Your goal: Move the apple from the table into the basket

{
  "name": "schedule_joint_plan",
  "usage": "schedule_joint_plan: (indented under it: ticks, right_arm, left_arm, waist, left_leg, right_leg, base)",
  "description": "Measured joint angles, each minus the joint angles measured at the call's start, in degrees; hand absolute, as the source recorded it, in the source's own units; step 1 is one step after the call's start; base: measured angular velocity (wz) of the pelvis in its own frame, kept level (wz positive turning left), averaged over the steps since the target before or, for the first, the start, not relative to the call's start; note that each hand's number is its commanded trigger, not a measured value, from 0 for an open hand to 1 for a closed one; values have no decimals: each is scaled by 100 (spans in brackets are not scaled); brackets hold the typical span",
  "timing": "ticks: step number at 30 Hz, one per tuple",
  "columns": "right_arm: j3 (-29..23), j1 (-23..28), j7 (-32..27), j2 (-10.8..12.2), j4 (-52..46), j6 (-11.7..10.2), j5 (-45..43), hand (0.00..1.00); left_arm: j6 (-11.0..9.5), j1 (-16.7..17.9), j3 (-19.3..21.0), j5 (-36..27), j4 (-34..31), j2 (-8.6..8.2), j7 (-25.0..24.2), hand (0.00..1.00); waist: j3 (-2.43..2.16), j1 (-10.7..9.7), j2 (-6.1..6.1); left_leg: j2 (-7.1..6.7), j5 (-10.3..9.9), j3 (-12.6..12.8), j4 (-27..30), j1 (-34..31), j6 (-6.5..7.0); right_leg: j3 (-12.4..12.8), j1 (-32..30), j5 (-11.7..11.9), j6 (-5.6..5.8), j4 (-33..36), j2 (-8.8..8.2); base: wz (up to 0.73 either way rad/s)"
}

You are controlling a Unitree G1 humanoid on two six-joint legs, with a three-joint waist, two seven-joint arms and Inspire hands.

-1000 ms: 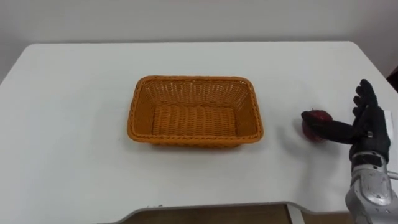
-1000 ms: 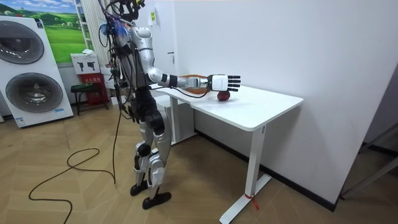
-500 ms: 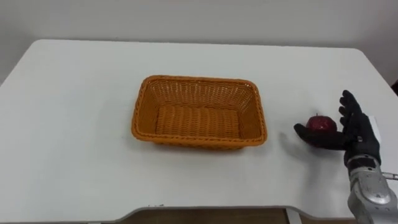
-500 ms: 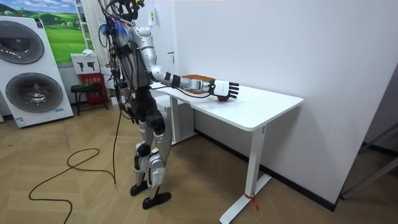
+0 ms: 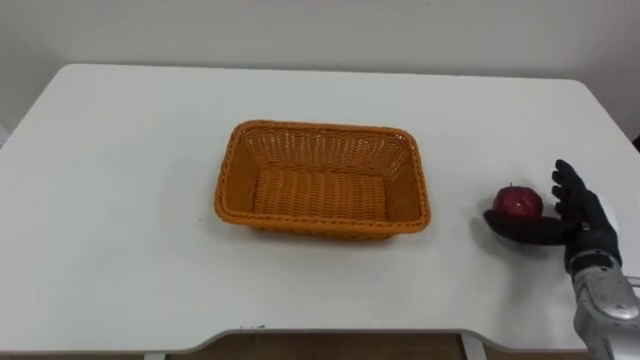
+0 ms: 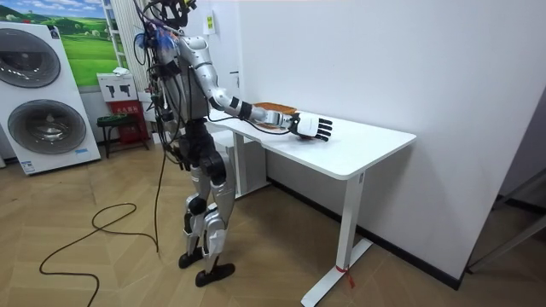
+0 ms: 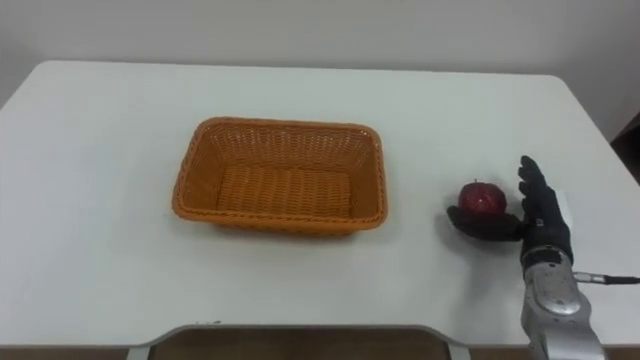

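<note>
A dark red apple [image 5: 517, 201] [image 7: 482, 197] rests on the white table [image 5: 120, 200], to the right of an empty orange wicker basket [image 5: 322, 180] [image 7: 280, 177]. My right hand [image 5: 572, 214] [image 7: 536, 212] [image 6: 312, 126] is open just right of the apple, fingers straight and spread upward. Its thumb reaches left along the table in front of the apple's base. Whether the palm touches the fruit I cannot tell. In the room view I stand at the table's near side with the right arm stretched over the tabletop.
The table's front edge [image 5: 330, 335] runs close below the basket, and its right edge [image 5: 610, 120] lies just beyond my hand. A washing machine [image 6: 43, 98] and a small stool [image 6: 115, 128] stand at the room view's left, away from the table.
My right hand has come lower and closer to the apple, the thumb now lying in front of its base. The apple and basket have stayed put; the head camera shifted slightly.
</note>
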Motion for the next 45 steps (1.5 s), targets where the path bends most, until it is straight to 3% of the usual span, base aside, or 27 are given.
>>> schedule_joint_plan:
  ticks: [9,25,31,35,45]
  right_arm:
    - [-6,-94,-45,-217,425,-65,-58,100]
    - [48,-94,28,-218,511,-36,-114,100]
    - [52,-105,14,-218,437,16,-218,100]
    - [63,-83,-1,-216,-376,116,-310,100]
    - [372,-82,-212,-200,-2464,86,-753,100]
  left_arm:
    - [0,6,-13,-1,0,79,-24,0]
    - [2,65,-17,-9,0,81,-19,0]
    - [2,-34,0,-4,4,81,-45,0]
    - [7,-53,2,1,1,80,-58,0]
    - [3,-109,-17,23,4,82,15,0]
  waist:
    - [11,1,-19]
    - [-18,3,-52]
    - [-20,131,-53]
    - [-27,126,-34]
    - [-30,143,-51]
  left_leg:
    - [-2,0,0,-37,154,0]
    - [-1,0,-5,-45,200,0]
    - [-2,0,-2,-31,177,0]
    - [-4,0,3,-9,131,0]
    - [1,0,7,-44,101,0]
  right_leg:
    - [5,163,3,3,-101,12]
    - [2,180,3,1,-92,15]
    - [9,153,3,1,-80,12]
    - [15,129,3,1,-90,9]
    - [8,161,6,2,-92,15]
  base:
    - [0]
    - [0]
    - [0]
    - [0]
    - [0]
